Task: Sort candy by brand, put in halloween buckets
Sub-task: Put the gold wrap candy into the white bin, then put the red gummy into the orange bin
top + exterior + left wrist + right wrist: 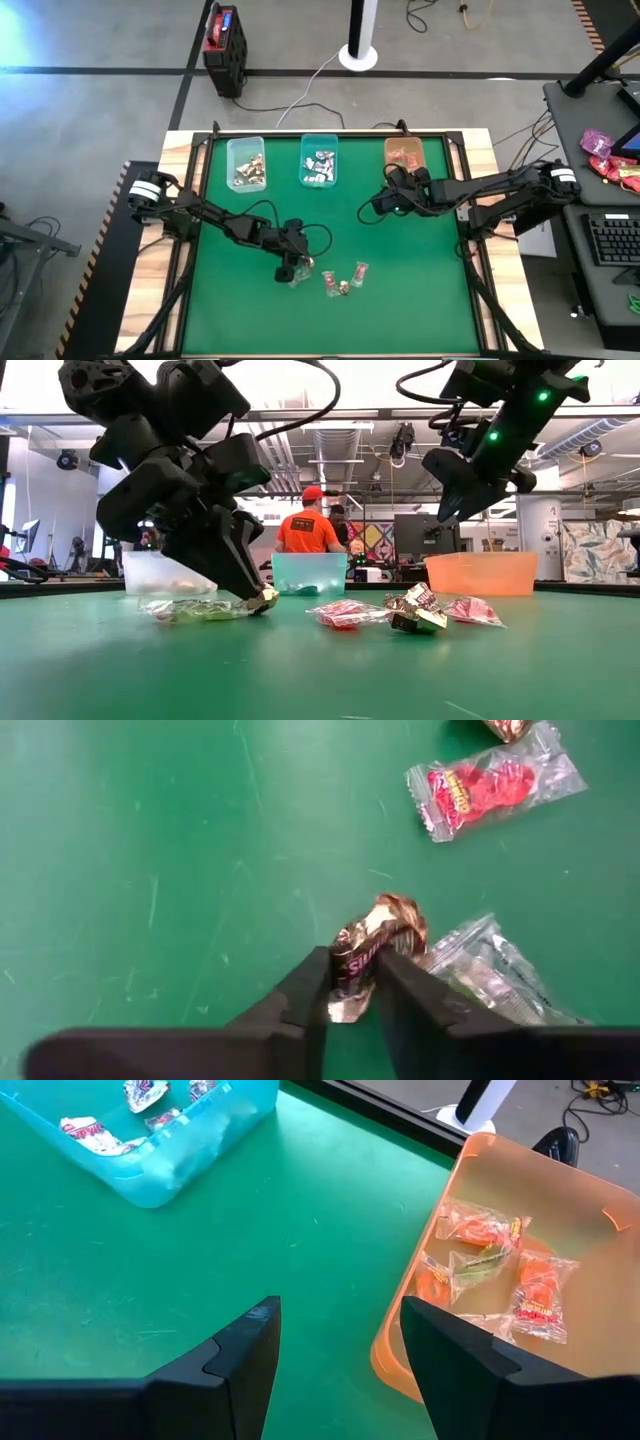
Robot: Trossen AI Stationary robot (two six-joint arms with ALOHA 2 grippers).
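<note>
Left hand [352, 982] is sitting low over the green bench [250, 320], near its front middle, fingers pinching a gold-brown wrapped candy [372, 948] that is touching the bench surface in the low view. Just beside it a clear-wrapped candy [490, 975] is lying flat, touching or nearly touching the gold one (cannot tell which). A red candy in clear wrap [490, 785] is lying a bit farther off on the bench, and the low view is showing two more loose pieces near it: a gold-brown one [415, 612] and another red one [472, 610], close together. Right hand [340, 1355] is hovering above the bench just beside the orange bin [560, 1210], fingers partly open and holding nothing. Orange bin is sitting at the back right of the bench and is holding several red-and-clear wrapped candies [540, 1295]. Teal bin [319, 160] is sitting at the back middle with silvery-white pieces [90, 1132] inside. Pale clear bin [245, 163] is sitting at the back left, holding gold-brown pieces. All three bins are standing in a row, apart from each other. A person in an orange shirt [308, 530] is standing in the room behind the bench.
</note>
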